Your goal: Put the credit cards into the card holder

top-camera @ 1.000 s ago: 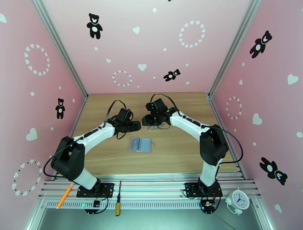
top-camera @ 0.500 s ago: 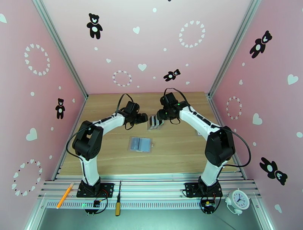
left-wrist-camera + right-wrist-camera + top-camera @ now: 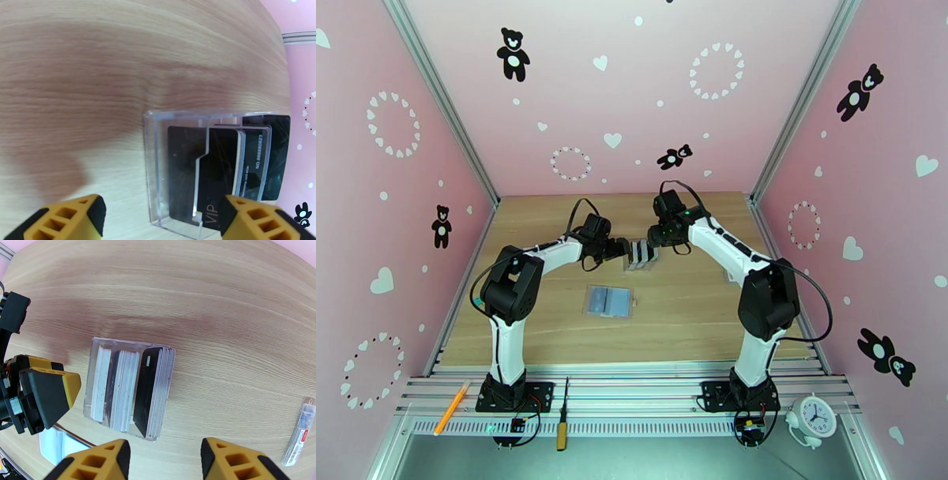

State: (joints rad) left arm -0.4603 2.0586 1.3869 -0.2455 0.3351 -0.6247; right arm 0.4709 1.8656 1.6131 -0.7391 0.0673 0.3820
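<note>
Both arms have closed in on the clear plastic rack [image 3: 640,254] of upright black credit cards [image 3: 152,390], left gripper [image 3: 162,215] and right gripper [image 3: 166,457] spread empty on either side of it, with the open case with blue-grey contents just nearside of it.

Swung left gripper [image 3: 621,251] forward and right over the last second, ending just beside the clear card rack [image 3: 641,265]. Raised that arm up from its low, folded pose. Pulled right gripper [image 3: 654,246] back off the rack toward far right, uncovering the upright cards [image 3: 151,394].
</note>
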